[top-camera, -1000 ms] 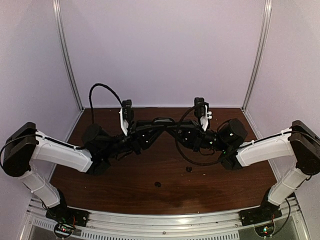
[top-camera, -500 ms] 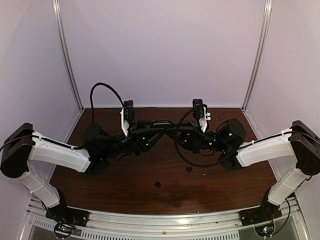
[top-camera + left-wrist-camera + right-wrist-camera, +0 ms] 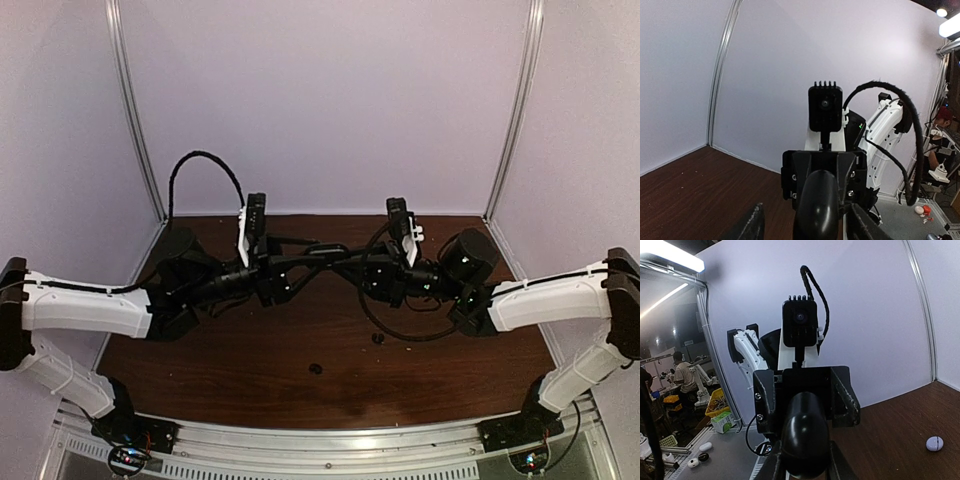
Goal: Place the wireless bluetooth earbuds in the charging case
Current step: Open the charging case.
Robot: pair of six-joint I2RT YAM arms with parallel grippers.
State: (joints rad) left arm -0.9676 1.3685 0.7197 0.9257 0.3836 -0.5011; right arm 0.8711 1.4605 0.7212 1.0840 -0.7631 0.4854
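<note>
A rounded glossy black charging case (image 3: 805,440) hangs in the air above the table's middle (image 3: 324,249). My right gripper (image 3: 804,469) is shut on it, both fingers pressed to its sides. My left gripper (image 3: 805,227) faces it from the other side with its fingers (image 3: 749,226) partly open. There is a gap on each side of the case (image 3: 821,202). Two small black earbuds lie on the brown table (image 3: 250,390), one (image 3: 316,369) near the front centre and one (image 3: 378,339) to its right. The case looks closed from both wrist views.
A small white rounded object (image 3: 934,443) lies on the table, seen only in the right wrist view. Purple walls with metal corner posts (image 3: 140,130) enclose the table at the back and sides. Black cables (image 3: 200,165) loop above and below the wrists.
My left gripper's jaws have opened off the case. Both arms have stretched lower and wider, the left elbow sliding to the left. The case stays in the right gripper.
</note>
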